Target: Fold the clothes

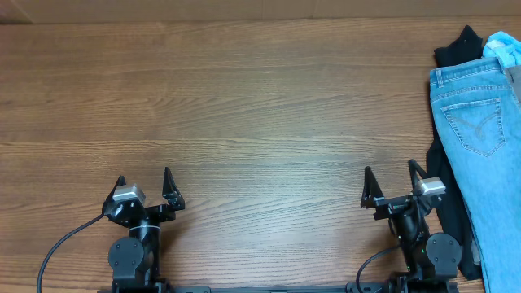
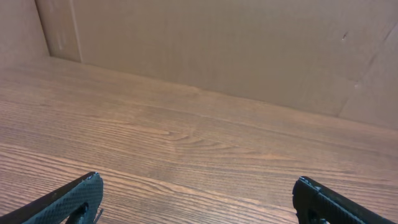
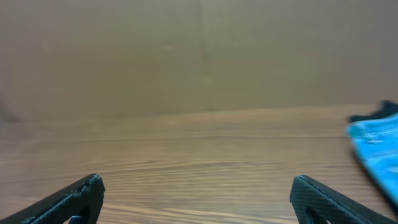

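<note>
The jeans [image 1: 476,138] lie along the right edge of the table [image 1: 260,106], long axis running near to far, waistband at the far end. The right gripper [image 1: 390,169] sits just left of them and the left gripper [image 1: 145,176] is well apart. Both are spread wide and hold nothing.

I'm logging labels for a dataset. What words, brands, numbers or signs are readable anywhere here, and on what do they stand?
No readable text in any view.
jeans: only curved stitching on the back pocket, no legible label.
turquoise cloth: faint pattern, too blurred to read.
left hand, right hand, table: no markings show.
</note>
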You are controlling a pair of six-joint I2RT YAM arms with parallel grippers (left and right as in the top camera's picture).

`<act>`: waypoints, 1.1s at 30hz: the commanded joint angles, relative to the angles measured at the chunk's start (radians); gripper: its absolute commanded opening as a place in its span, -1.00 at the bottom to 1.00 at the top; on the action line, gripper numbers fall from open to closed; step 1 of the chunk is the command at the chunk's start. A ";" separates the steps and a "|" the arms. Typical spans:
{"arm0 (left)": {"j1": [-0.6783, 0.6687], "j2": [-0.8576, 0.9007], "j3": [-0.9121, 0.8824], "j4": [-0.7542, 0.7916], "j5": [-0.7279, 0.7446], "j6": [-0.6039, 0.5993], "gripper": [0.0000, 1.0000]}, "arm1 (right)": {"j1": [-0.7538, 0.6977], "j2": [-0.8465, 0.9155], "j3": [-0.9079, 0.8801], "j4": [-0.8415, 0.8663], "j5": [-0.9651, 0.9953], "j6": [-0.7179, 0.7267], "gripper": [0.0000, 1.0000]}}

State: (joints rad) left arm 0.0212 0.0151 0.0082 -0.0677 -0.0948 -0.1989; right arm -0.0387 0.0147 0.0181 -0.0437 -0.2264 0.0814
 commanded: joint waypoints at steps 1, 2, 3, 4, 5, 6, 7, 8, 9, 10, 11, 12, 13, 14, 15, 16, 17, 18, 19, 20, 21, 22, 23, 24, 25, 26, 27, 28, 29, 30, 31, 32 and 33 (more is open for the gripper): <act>0.001 -0.010 -0.003 0.001 -0.009 0.027 1.00 | -0.002 -0.012 -0.010 0.053 -0.177 0.062 1.00; 0.001 -0.010 -0.003 0.001 -0.009 0.027 1.00 | -0.002 -0.012 -0.010 0.070 -0.203 0.062 1.00; 0.001 -0.010 -0.003 0.001 -0.009 0.027 1.00 | -0.002 -0.012 -0.010 0.090 -0.240 0.062 1.00; 0.001 -0.010 -0.003 0.001 -0.009 0.027 1.00 | -0.002 -0.012 -0.010 0.112 -0.276 0.062 1.00; 0.001 -0.010 -0.003 0.001 -0.009 0.027 1.00 | -0.002 -0.012 -0.010 0.134 -0.301 0.063 1.00; 0.001 -0.010 -0.003 0.001 -0.009 0.027 1.00 | -0.002 -0.012 -0.010 0.152 -0.307 0.077 1.00; 0.001 -0.010 -0.003 0.001 -0.009 0.027 0.99 | -0.002 -0.012 -0.010 0.182 -0.306 0.097 1.00; 0.001 -0.010 -0.003 0.001 -0.009 0.027 1.00 | -0.002 -0.011 -0.010 0.207 -0.299 0.110 1.00; 0.001 -0.010 -0.003 0.001 -0.009 0.027 1.00 | -0.002 -0.012 -0.005 0.241 -0.278 0.127 1.00; 0.001 -0.010 -0.003 0.001 -0.009 0.027 1.00 | -0.002 -0.011 0.004 0.256 -0.255 0.129 1.00; 0.001 -0.010 -0.003 0.001 -0.009 0.027 1.00 | -0.002 -0.011 0.018 0.260 -0.229 0.129 1.00; 0.001 -0.010 -0.003 0.001 -0.009 0.027 1.00 | -0.002 -0.010 0.040 0.259 -0.186 0.128 1.00; 0.001 -0.010 -0.003 0.001 -0.009 0.027 0.99 | -0.002 -0.003 0.064 0.259 -0.143 0.129 1.00; 0.001 -0.010 -0.003 0.001 -0.009 0.027 1.00 | -0.002 0.008 0.087 0.252 -0.106 0.129 1.00; 0.001 -0.010 -0.003 0.001 -0.009 0.027 1.00 | -0.002 0.032 0.128 0.235 -0.059 0.128 1.00; 0.001 -0.010 -0.003 0.001 -0.009 0.027 1.00 | -0.002 0.056 0.159 0.222 -0.029 0.127 1.00; 0.001 -0.010 -0.003 0.001 -0.009 0.027 0.99 | -0.002 0.086 0.192 0.208 -0.001 0.120 1.00; 0.001 -0.010 -0.003 0.001 -0.009 0.027 0.99 | -0.002 0.122 0.224 0.197 0.018 0.104 1.00; 0.001 -0.010 -0.003 0.001 -0.009 0.027 0.99 | -0.002 0.175 0.266 0.188 0.034 0.071 1.00; 0.001 -0.010 -0.003 0.001 -0.009 0.027 1.00 | -0.002 0.233 0.306 0.182 0.052 0.041 1.00; 0.001 -0.010 -0.003 0.001 -0.009 0.027 0.99 | -0.002 0.300 0.349 0.172 0.084 0.018 1.00; 0.001 -0.010 -0.003 0.001 -0.009 0.027 0.99 | -0.002 0.363 0.388 0.164 0.118 0.001 1.00; 0.001 -0.010 -0.003 0.001 -0.009 0.027 0.99 | -0.002 0.429 0.427 0.158 0.146 -0.019 1.00; 0.001 -0.010 -0.003 0.001 -0.009 0.027 1.00 | -0.002 0.499 0.468 0.147 0.172 -0.041 1.00; 0.001 -0.010 -0.003 0.001 -0.009 0.027 1.00 | -0.002 0.578 0.519 0.129 0.200 -0.063 1.00; 0.001 -0.010 -0.003 0.001 -0.009 0.027 1.00 | -0.003 0.663 0.575 0.104 0.237 -0.079 1.00; 0.001 -0.010 -0.003 0.001 -0.009 0.027 0.99 | -0.004 0.736 0.628 0.079 0.268 -0.090 1.00; 0.001 -0.010 -0.003 0.001 -0.009 0.027 0.99 | -0.010 0.821 0.691 0.044 0.298 -0.092 1.00; 0.001 -0.010 -0.003 0.001 -0.009 0.027 0.99 | -0.017 0.893 0.749 0.009 0.313 -0.092 1.00; 0.001 -0.010 -0.003 0.001 -0.009 0.027 0.99 | -0.028 0.978 0.824 -0.047 0.316 -0.091 1.00; 0.001 -0.010 -0.003 0.001 -0.009 0.027 1.00 | -0.042 1.067 0.908 -0.121 0.315 -0.090 1.00; 0.001 -0.010 -0.003 0.001 -0.009 0.027 1.00 | -0.058 1.181 1.020 -0.228 0.316 -0.091 1.00; 0.001 -0.010 -0.003 0.001 -0.009 0.027 1.00 | -0.069 1.252 1.091 -0.298 0.316 -0.092 1.00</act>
State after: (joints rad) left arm 0.0212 0.0151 0.0082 -0.0685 -0.0948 -0.1989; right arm -0.0696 1.0657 0.8989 -0.2272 0.0219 0.0181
